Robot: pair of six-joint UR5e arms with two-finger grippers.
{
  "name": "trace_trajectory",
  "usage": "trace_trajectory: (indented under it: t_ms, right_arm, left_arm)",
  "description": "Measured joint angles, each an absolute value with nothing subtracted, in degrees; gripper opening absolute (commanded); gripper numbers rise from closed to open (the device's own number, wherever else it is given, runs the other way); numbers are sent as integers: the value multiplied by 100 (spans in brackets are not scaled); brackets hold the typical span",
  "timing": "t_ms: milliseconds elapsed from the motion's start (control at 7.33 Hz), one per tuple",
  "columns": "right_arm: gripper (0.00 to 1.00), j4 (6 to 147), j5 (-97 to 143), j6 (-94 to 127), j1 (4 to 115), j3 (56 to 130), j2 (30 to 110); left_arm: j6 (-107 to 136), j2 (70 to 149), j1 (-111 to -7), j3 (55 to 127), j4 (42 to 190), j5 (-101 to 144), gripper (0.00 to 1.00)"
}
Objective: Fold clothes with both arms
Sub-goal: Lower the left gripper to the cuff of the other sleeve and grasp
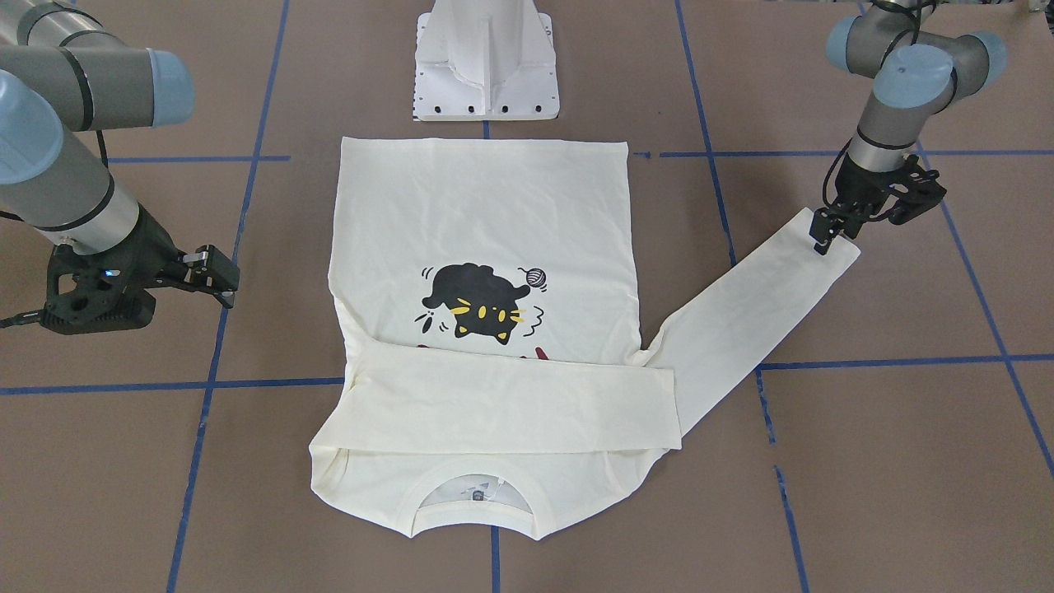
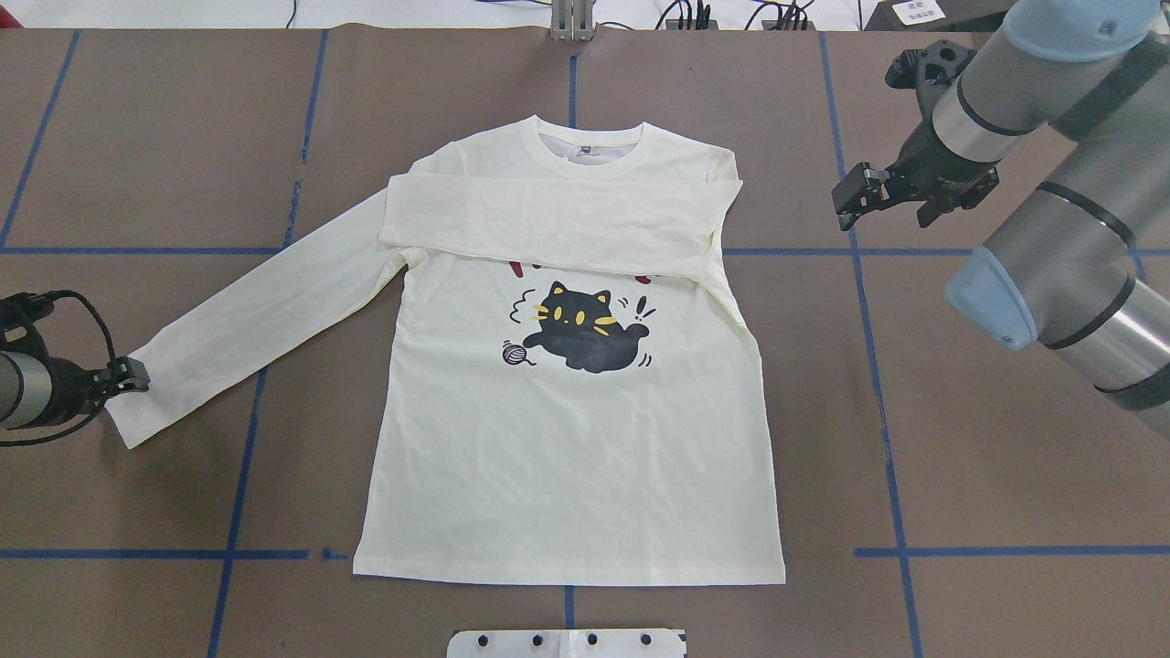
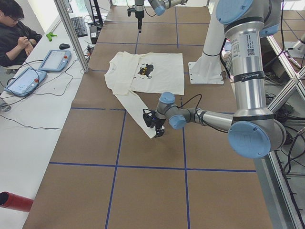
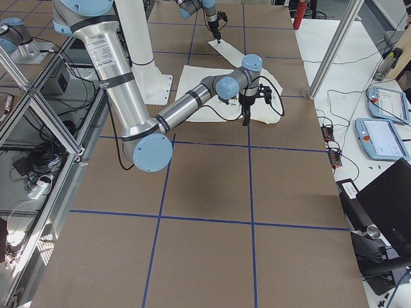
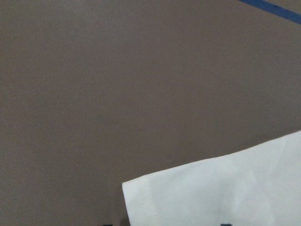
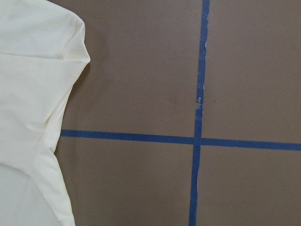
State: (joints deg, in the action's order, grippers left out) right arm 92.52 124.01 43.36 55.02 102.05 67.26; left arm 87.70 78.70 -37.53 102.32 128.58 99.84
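The cream shirt point(image 2: 567, 439) lies flat and face up, black cat print showing, collar toward the table's far side. One sleeve point(image 2: 558, 224) is folded across the chest and covers most of the red lettering. The other sleeve point(image 2: 265, 311) stretches out straight. My left gripper point(image 2: 137, 375) sits low at that sleeve's cuff point(image 5: 225, 193); the left wrist view shows its fingertips apart, with the cuff corner lying between them. My right gripper point(image 2: 847, 196) hovers open and holds nothing, off the shirt beside the folded shoulder point(image 6: 28, 94).
The white pedestal base point(image 1: 486, 66) stands just past the shirt's hem. Blue tape lines point(image 2: 877, 366) grid the brown table. In the exterior left view a person point(image 3: 14, 28) sits at a side bench with tablets point(image 3: 52, 59).
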Motion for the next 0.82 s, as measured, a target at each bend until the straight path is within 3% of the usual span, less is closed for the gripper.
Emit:
trace_trajectory:
  t_ms: [136, 682, 818]
  right_arm:
    - [100, 9252, 12401, 4334, 5502, 10204, 6724]
    - [100, 9253, 12401, 4325, 5502, 10212, 6717]
    - [100, 9251, 12401, 4324, 5502, 10212, 6715]
  left_arm:
    - [8776, 7868, -3753, 10248, 12856, 9984, 42]
    - [8788, 7846, -3753, 10274, 12853, 9993, 40]
    - [8788, 7843, -3753, 10274, 12855, 9997, 35]
